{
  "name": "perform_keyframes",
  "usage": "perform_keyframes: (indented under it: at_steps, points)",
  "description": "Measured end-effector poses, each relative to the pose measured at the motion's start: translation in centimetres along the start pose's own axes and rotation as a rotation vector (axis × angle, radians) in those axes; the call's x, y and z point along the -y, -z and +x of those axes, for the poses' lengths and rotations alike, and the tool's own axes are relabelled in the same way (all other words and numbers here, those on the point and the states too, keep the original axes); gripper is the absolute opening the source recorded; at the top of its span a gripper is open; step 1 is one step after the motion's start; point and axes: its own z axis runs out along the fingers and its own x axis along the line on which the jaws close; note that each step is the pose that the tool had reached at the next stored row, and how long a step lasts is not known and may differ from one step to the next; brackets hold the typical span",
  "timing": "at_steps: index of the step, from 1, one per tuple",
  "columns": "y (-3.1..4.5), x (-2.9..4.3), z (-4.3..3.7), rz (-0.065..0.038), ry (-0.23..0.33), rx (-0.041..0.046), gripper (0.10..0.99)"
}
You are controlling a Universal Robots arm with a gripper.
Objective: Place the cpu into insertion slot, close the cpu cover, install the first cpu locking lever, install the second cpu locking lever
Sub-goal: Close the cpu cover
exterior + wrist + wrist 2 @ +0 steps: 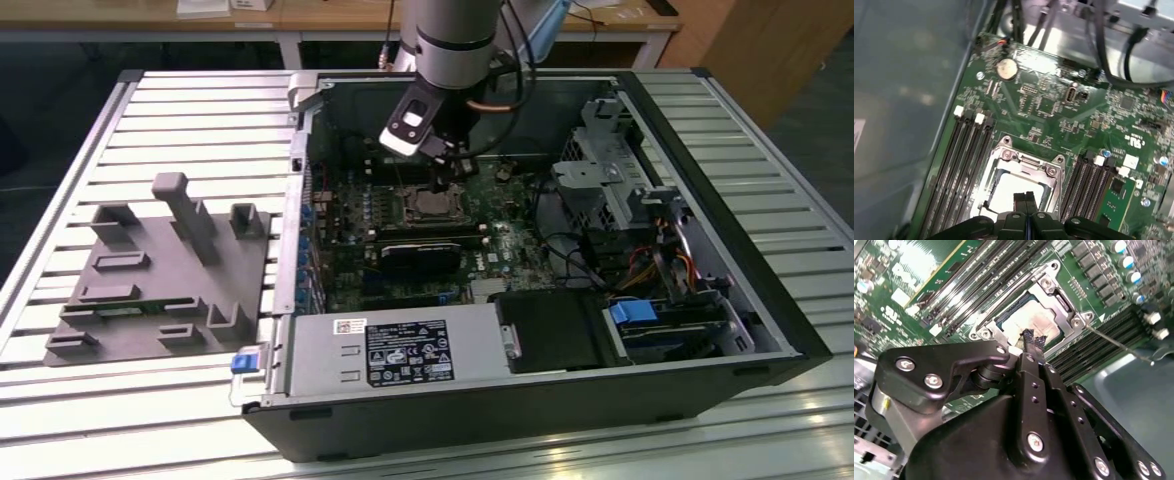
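I have the gripper with its fingers pressed together, pinching nothing, tips over one edge of the cpu (whether they touch it, I cannot tell). The cpu lies flat in the insertion slot, with the cpu cover down around it. A thin locking lever sticks out free beside the socket, toward the far side of the open computer case.

One overview, two close wrist cameras.
My exterior view looks steeply down into the open computer case; both wrist views peer past the hand, close over the insertion slot.
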Motion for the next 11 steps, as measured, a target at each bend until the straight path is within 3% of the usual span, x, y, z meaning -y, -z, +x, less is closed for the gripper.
perform_keyframes:
  at_steps: [11]
  points:
    - [-0.01, 0.0, 0.0, 0.007, 0.194, -0.0015, 0.106]
